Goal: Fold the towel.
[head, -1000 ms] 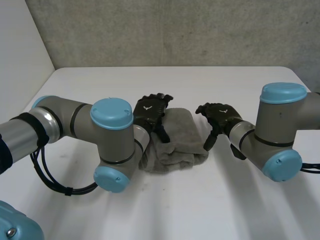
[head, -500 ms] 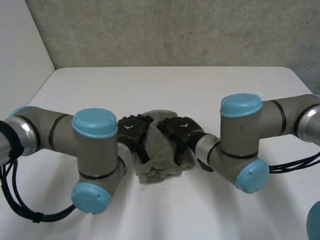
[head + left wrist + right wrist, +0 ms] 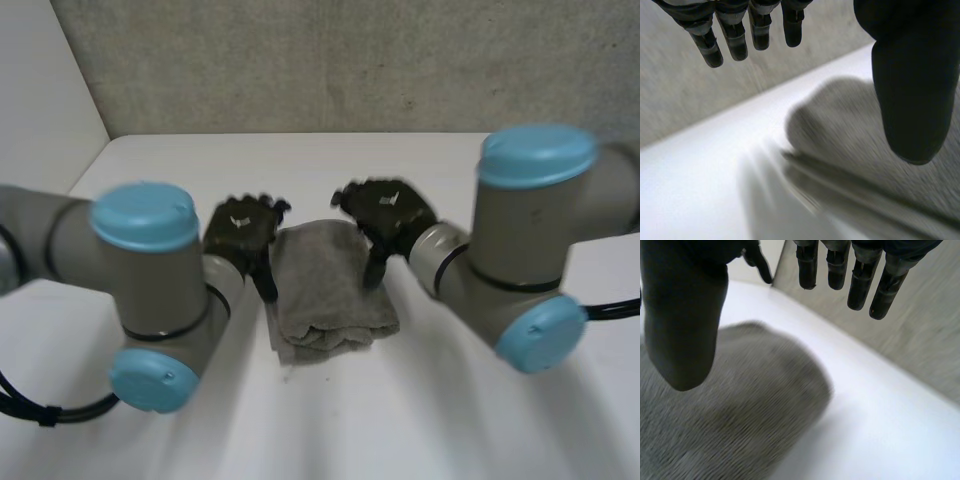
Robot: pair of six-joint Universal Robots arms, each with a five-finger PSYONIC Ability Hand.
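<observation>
One folded grey towel (image 3: 330,290) lies in the middle of the table (image 3: 330,160). The left hand (image 3: 240,232) beside it and the right hand (image 3: 385,208) at its far corner are both spread, holding nothing

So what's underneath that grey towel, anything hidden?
The towel lies folded on the white table, which shows around it. Nothing pokes out at its edges, but the spot beneath it and between its layers is covered.
</observation>
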